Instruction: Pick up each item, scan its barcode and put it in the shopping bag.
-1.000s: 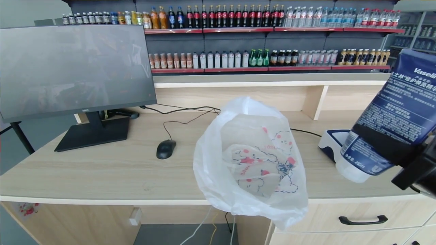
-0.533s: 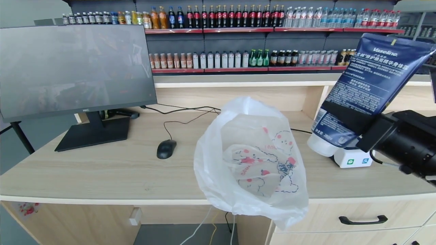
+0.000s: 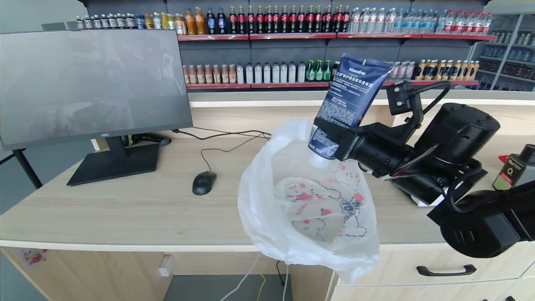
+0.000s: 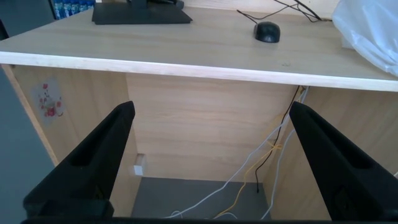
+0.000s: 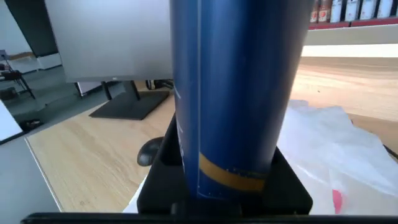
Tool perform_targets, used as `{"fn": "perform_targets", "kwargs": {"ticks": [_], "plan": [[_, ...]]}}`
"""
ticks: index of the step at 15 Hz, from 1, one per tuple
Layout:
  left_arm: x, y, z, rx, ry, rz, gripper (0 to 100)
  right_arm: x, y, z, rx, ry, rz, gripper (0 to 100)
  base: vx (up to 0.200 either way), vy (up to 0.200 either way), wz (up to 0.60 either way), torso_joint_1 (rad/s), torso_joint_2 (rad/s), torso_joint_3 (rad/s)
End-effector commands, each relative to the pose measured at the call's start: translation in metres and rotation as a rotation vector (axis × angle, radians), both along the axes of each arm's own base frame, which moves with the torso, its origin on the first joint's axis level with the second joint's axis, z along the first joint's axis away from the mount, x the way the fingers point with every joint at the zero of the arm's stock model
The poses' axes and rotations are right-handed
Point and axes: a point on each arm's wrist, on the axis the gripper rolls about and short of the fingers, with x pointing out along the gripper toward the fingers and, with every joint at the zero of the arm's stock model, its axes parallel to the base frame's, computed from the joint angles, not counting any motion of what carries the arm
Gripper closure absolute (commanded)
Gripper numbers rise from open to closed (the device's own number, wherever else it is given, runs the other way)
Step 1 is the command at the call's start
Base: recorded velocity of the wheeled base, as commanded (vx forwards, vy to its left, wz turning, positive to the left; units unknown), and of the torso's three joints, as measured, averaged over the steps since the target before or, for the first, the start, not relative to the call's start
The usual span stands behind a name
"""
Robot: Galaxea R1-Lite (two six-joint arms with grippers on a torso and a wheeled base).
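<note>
My right gripper (image 3: pixel 334 144) is shut on a dark blue lotion tube (image 3: pixel 349 100), held cap-down and nearly upright over the open mouth of the white plastic shopping bag (image 3: pixel 309 196). The tube's white cap (image 3: pixel 318 161) hangs just inside the bag's rim. In the right wrist view the blue tube (image 5: pixel 239 87) runs between the fingers, with the bag (image 5: pixel 336 149) below. My left gripper (image 4: pixel 211 168) is open in front of the counter's front edge (image 4: pixel 186 62), with nothing between its fingers.
On the wooden counter (image 3: pixel 125 209) stand a monitor (image 3: pixel 90 83) at the left and a black mouse (image 3: pixel 203 182) with its cable. A small dark bottle (image 3: pixel 516 171) stands at the far right. Shelves of drinks (image 3: pixel 334 25) line the back wall. A drawer handle (image 3: pixel 445 271) sits below.
My right arm has swung left from the scanner area, carrying the tube over the bag's mouth and tilting it more upright. The scanner base is now hidden behind the arm.
</note>
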Motion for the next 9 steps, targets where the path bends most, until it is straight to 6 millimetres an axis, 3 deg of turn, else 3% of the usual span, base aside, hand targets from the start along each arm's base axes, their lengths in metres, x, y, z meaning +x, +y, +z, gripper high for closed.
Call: {"fn": "perform_targets", "kwargs": {"ticks": [1,3,5,9], "plan": [[0.000,0.000,0.000,0.000,0.000,-0.001,0,0.031,0.025,-0.040,-0.040,-0.016,0.007,100,0.000,0.000,0.00,0.000,0.00,0.000],[0.000,0.000,0.000,0.000,0.000,-0.001,0,0.039,0.021,-0.053,-0.098,-0.047,-0.025,100,0.000,0.000,0.00,0.000,0.00,0.000],[0.000,0.000,0.000,0.000,0.000,-0.001,0,0.035,0.022,-0.052,-0.096,-0.059,-0.020,100,0.000,0.000,0.00,0.000,0.00,0.000],[0.000,0.000,0.000,0.000,0.000,-0.001,0,0.007,0.029,-0.026,0.071,-0.052,0.095,100,0.000,0.000,0.00,0.000,0.00,0.000]]}}
